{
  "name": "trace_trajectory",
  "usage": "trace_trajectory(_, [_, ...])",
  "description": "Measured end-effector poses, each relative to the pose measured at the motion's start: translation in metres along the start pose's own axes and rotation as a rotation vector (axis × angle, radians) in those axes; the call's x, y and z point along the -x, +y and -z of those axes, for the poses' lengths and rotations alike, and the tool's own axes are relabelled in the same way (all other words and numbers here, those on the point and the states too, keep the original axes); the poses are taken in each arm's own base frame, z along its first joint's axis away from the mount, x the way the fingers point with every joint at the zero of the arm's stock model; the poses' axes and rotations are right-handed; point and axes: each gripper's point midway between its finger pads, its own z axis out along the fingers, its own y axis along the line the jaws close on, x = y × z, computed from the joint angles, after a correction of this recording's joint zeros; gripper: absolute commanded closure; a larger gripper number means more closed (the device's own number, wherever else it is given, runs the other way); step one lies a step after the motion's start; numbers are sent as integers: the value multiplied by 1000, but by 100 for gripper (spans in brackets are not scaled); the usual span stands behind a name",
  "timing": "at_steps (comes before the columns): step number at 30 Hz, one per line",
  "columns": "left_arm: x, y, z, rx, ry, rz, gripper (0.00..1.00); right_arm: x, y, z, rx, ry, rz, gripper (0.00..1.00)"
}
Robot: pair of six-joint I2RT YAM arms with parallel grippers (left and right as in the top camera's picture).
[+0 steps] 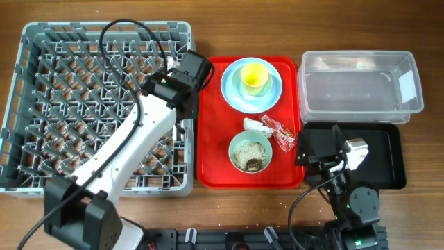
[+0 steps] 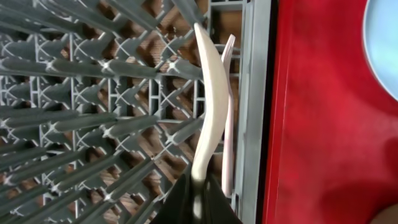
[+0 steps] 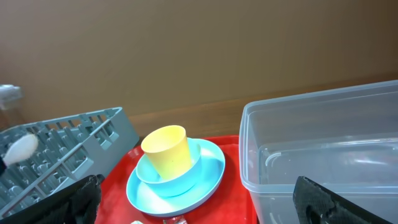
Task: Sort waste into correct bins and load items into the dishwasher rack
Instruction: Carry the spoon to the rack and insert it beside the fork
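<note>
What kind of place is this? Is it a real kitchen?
Probably not a real kitchen: more likely a practice table for clearing dishes. A grey dishwasher rack sits straight on a wooden table, beside a red tray with a light blue plate and a clear tub.

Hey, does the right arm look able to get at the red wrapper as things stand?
Probably yes. The right gripper is open beside the red tray's right edge, the red wrapper lies uncovered near that edge, and the left arm is over the rack.
</note>
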Motion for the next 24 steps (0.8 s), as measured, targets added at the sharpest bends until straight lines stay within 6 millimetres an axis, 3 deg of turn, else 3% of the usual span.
trace_trajectory(6, [-4,-8,-31,29,61,-24,96,0,0,0,0,0,0,0])
trace_trajectory(9, [-2,6,-38,48,77,20,94,0,0,0,0,0,0,0])
trace_trajectory(12, [1,18,-42,58,86,55,94,0,0,0,0,0,0,0])
trace_trajectory(24, [-3,12,-42,24,105,61,96,0,0,0,0,0,0,0])
